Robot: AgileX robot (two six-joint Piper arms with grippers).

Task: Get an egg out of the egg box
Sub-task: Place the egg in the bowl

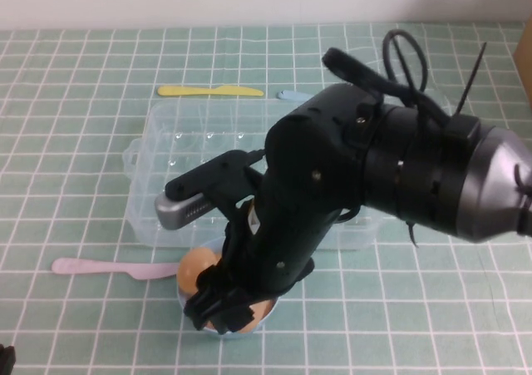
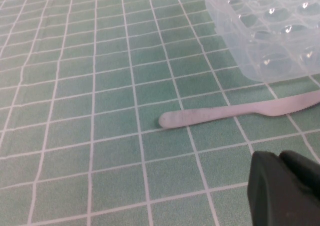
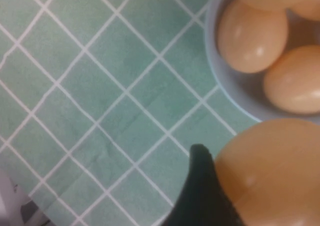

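Over the bowl [image 3: 220, 70], right gripper [image 1: 223, 308] pinched the egg [image 3: 272, 173] just above its mates; left gripper [image 2: 285, 191] sat parked far off, finger state unclear.

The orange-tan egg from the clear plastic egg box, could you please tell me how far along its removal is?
Mostly done: the right tool holds a smooth orange-tan egg above the light-blue round bowl, clear of the clear plastic egg box, whose visible cells look empty. Other eggs already lie in the bowl. Left: setting this one down. The left tool sits near the table by a pale pink plastic knife.
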